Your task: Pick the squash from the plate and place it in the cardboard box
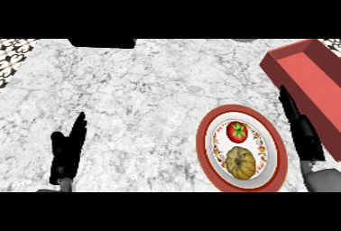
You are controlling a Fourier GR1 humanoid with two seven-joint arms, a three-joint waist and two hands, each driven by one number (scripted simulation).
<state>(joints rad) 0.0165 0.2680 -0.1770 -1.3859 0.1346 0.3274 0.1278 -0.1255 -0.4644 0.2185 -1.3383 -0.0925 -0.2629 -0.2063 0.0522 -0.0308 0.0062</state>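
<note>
1. The squash (240, 163) lies on the near half of the plate (208, 135), just below a tomato (237, 131).
2. The plate sits on the marble tabletop (133, 99), near the red box (320, 85) at upper right.
3. The right robot hand (300, 128) is open, fingers straight, between plate and box, holding nothing.
4. The left robot hand (66, 151) rests open at lower left, well apart from the plate.
5. No readable writing shows anywhere.
</note>
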